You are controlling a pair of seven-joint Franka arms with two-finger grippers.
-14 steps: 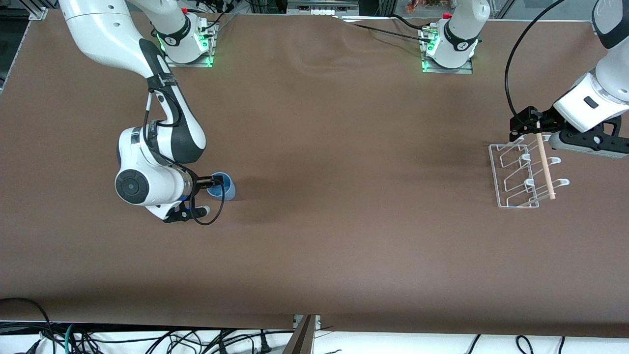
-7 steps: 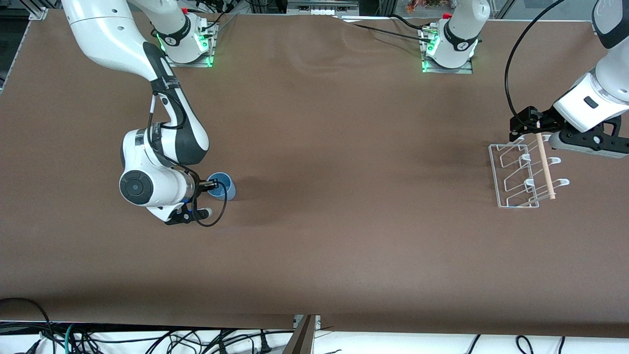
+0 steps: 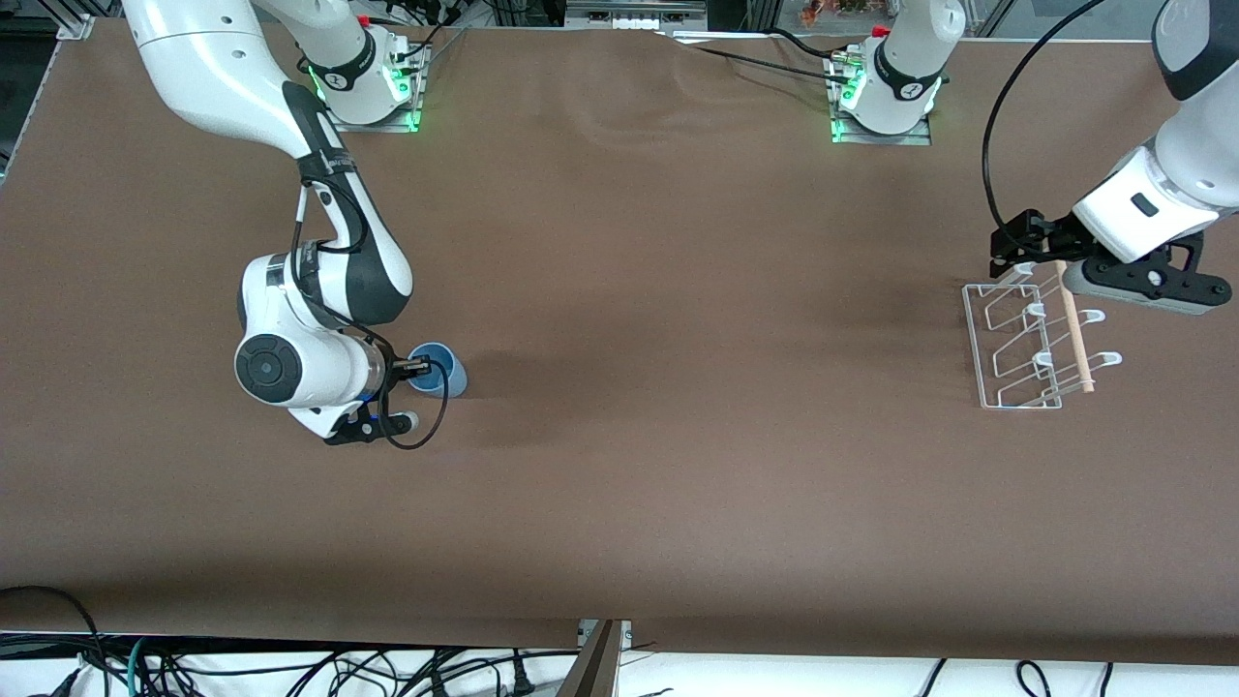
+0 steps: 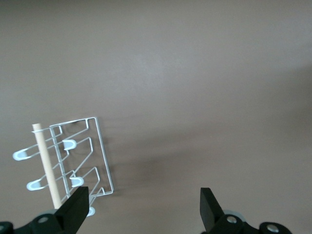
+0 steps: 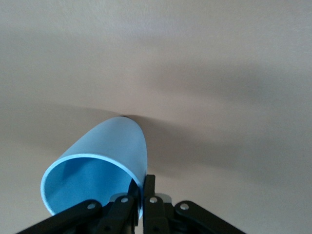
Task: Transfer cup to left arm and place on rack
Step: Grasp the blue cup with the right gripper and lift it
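Far from the rack, toward the right arm's end of the table, the cup is pinched at its rim by the right gripper. Its bottom is hard to see. Over the rack waits the left gripper with fingers wide apart, their tips in view.

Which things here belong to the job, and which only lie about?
Job:
- cup, its rim pinched by the shut right pincer
- rack
- left pincer, open above the rack

Lying about:
- cables below the table edge
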